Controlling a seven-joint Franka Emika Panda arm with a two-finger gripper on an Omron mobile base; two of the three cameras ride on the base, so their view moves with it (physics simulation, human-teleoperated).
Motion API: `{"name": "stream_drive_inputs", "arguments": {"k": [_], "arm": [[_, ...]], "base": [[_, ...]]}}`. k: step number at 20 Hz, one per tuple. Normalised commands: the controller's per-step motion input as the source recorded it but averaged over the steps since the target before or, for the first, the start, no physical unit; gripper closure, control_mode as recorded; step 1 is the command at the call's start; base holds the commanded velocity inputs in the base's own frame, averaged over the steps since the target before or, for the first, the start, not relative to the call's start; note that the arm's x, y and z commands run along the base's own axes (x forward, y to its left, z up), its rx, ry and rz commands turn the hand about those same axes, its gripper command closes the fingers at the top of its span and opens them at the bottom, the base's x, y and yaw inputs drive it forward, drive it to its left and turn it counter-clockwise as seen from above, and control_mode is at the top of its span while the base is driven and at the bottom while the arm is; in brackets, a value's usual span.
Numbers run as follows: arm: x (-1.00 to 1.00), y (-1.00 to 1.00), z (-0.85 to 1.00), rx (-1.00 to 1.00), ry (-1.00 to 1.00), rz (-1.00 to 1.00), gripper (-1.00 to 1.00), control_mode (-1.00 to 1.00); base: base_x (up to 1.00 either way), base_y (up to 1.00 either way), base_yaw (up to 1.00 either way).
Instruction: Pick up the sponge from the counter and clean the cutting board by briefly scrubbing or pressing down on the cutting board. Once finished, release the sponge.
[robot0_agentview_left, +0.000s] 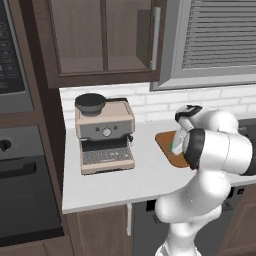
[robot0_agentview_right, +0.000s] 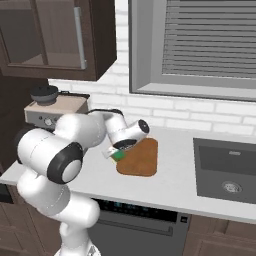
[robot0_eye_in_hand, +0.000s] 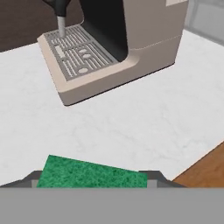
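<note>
The green sponge (robot0_eye_in_hand: 92, 175) sits between my gripper's (robot0_eye_in_hand: 92, 180) two finger tips, which close on its ends. From the right base view, the gripper (robot0_agentview_right: 114, 153) holds the sponge (robot0_agentview_right: 118, 155) just over the left edge of the brown cutting board (robot0_agentview_right: 142, 157), and the yellow underlayer shows faintly. In the left base view the sponge (robot0_agentview_left: 175, 148) peeks out beside my arm, above the board (robot0_agentview_left: 166, 142). A corner of the board (robot0_eye_in_hand: 205, 168) shows at the hand view's lower right. The grey-white counter (robot0_eye_in_hand: 131, 122) lies below.
A beige espresso machine (robot0_agentview_left: 105, 135) stands on the counter (robot0_agentview_left: 125, 180) left of the board, its right side facing the hand. A dark sink (robot0_agentview_right: 227, 170) is set in the counter to the right. Wall cabinets and a blinded window hang above.
</note>
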Motion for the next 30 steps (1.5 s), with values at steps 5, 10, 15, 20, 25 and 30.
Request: {"name": "stream_drive_inputs", "arguments": {"k": [5, 10, 15, 20, 25, 30], "arm": [[-0.35, 0.28, 0.07, 0.0, 0.0, 0.0, 1.0, -1.0], [-0.01, 0.52, 0.14, 0.0, 0.01, -0.01, 1.0, -1.0], [0.0, 0.16, -0.09, 0.0, 0.01, 0.0, 1.0, -1.0], [0.0, 0.01, -0.45, 0.0, 0.01, 0.0, 1.0, -1.0], [0.19, 0.14, -0.27, 0.0, 0.0, 0.0, 1.0, -1.0], [0.18, 0.07, 0.0, 0.0, 0.0, 0.0, -1.0, -1.0]], "base": [[0.0, 0.0, 0.0], [0.0, 0.0, 0.0], [0.0, 0.0, 0.0], [0.0, 0.0, 0.0], [0.0, 0.0, 0.0], [0.0, 0.0, 0.0]]}}
